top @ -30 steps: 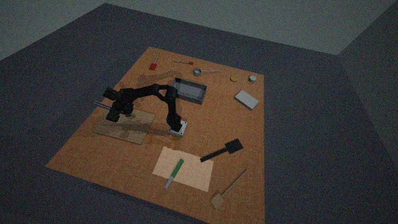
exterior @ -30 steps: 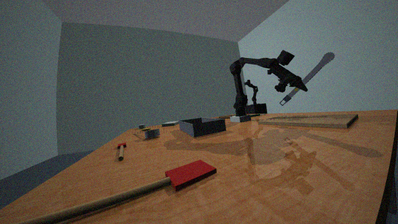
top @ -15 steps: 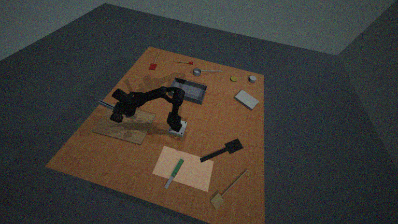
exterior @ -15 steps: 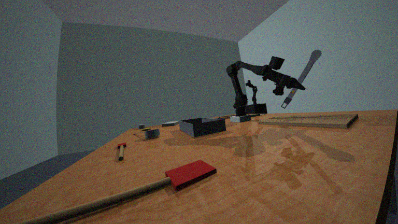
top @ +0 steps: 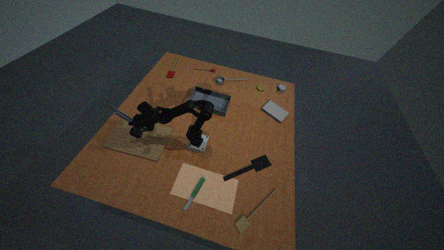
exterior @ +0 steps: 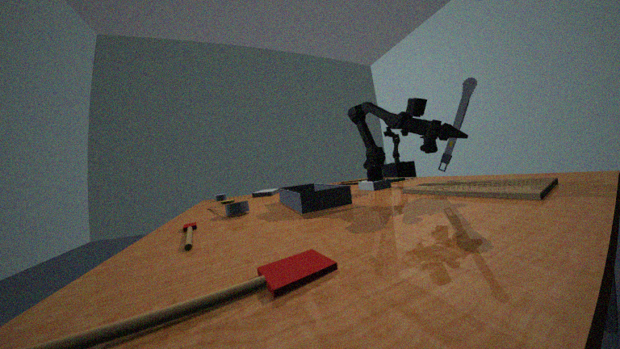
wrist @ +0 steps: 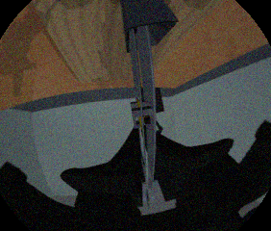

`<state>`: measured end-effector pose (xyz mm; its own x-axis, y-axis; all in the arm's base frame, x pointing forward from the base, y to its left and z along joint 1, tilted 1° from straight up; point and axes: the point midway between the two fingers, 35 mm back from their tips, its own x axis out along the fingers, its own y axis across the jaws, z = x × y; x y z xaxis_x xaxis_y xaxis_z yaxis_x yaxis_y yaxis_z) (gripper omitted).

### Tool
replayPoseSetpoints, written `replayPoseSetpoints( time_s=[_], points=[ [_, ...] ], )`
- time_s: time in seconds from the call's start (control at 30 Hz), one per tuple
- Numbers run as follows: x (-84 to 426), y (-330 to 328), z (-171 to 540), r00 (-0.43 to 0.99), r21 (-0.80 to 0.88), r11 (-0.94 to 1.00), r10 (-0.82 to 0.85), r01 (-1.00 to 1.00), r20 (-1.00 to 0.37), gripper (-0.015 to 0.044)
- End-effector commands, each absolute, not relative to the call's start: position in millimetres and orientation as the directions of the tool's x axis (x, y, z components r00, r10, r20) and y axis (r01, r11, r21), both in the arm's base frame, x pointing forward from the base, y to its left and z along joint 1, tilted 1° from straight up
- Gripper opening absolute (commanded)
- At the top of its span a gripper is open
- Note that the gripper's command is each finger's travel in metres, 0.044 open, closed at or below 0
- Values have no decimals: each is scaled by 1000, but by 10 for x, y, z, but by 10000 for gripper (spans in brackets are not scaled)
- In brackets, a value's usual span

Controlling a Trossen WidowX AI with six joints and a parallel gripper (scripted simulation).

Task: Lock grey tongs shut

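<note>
The grey tongs (top: 124, 114) (exterior: 462, 107) (wrist: 149, 72) are held in the air, steeply tilted. Their rounded tip end points up and the hinge end with its small loop points down. Their two arms lie close together; whether the lock inside the hinge is engaged cannot be seen. My gripper (top: 132, 122) (exterior: 458, 134) (wrist: 139, 129) is shut on them near mid-length, above the far-left part of the wooden board (top: 126, 146) (exterior: 503, 190). The tongs do not touch the board. The roasting tin (top: 213, 94) (exterior: 291, 199) stands apart from them, without the tongs.
A red-headed tool (top: 170, 74) (exterior: 297, 271) lies at the table's far left corner. A metal cup with a handle (top: 219, 80), a white block (top: 274, 111), a black spatula (top: 261, 163) and a green-handled knife (top: 198, 187) on a pale sheet (top: 219, 198) lie farther off.
</note>
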<state>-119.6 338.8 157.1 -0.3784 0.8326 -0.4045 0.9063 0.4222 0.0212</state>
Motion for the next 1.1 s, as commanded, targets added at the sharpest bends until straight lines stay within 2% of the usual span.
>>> replayPoseSetpoints(
  time_s=[0.0, 0.13, 1.07],
  points=[
    [-1174, 3315, 1598, -390, 23, 424, 852, 905, -350, -150],
    [-1158, 3264, 1605, -396, 26, 425, 862, 905, -316, -150],
    [-1158, 3264, 1605, -396, 26, 425, 862, 905, -316, -150]
  ],
)
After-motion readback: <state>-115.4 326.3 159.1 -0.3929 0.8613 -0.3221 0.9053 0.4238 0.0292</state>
